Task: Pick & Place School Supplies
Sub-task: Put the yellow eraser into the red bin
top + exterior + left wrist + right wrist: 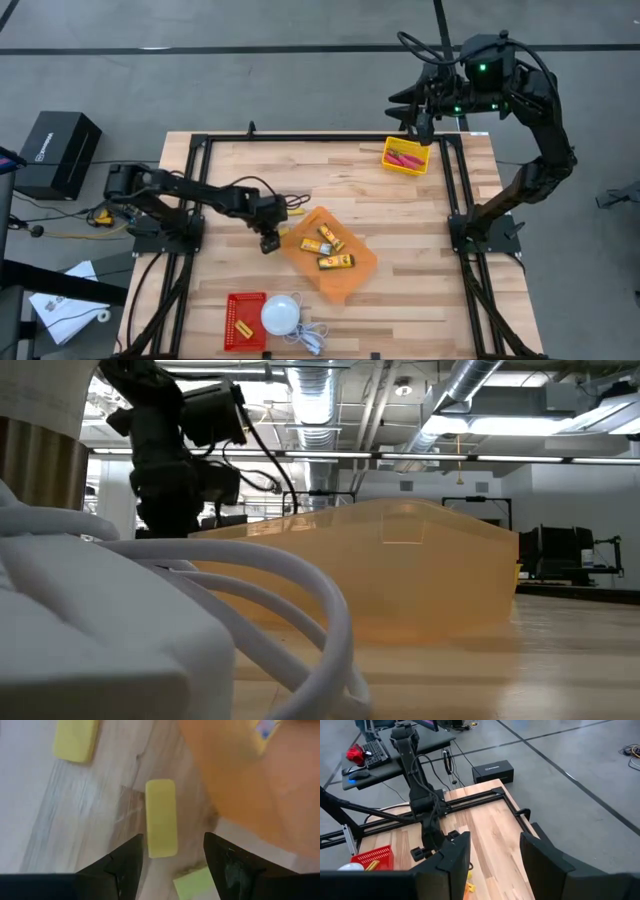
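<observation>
A: High view first. We see the left claw low over the counter, just beside the orange tray. In the tray lie three packets. The right claw hangs above the yellow bin, where the red-handled tools lie.

B: Low view gives little: the tray wall, a white cord, the left arm behind.

A: Left wrist view, pls. Both fingers stand apart, nothing between them yet. One small yellow block lies flat on the wood, centred in the gap. Two more blocks near it.

B: So we should come straight down, keep the block's long side parallel w/ the fingers, close on its narrow sides. The tray edge is close on one side, so little room there; the other side is free.

A: Right wrist view: right claw part open, empty, high over the counter w/ plenty of room.
</observation>
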